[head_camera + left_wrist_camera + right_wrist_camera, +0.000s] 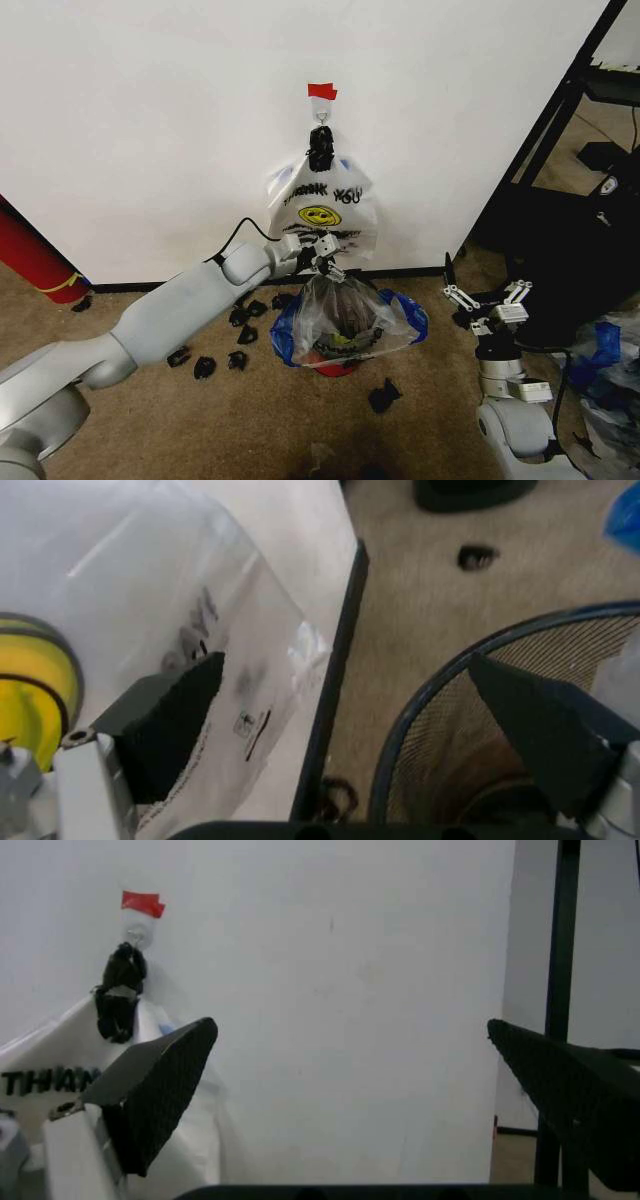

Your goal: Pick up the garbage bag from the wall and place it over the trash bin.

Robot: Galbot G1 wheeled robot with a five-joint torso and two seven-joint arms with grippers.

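Observation:
The see-through garbage bag (345, 312) with blue patches is draped over the small black trash bin (340, 345), whose red base shows below. My left gripper (322, 258) hovers open at the bag's top edge, just under the white "THANK YOU" bag (322, 210). That white bag hangs by a black knot from the hook on the wall (150, 120). In the left wrist view the gripper (350, 727) stands wide apart over the bin's rim (400, 720) with nothing between its pads. My right gripper (488, 297) waits open to the right, facing the wall (350, 990).
Several black scraps (205, 366) litter the carpet left of the bin, and one (383, 396) lies in front. A red cylinder (35, 255) leans at the far left. A black stand (560, 110) and blue plastic (603, 345) crowd the right side.

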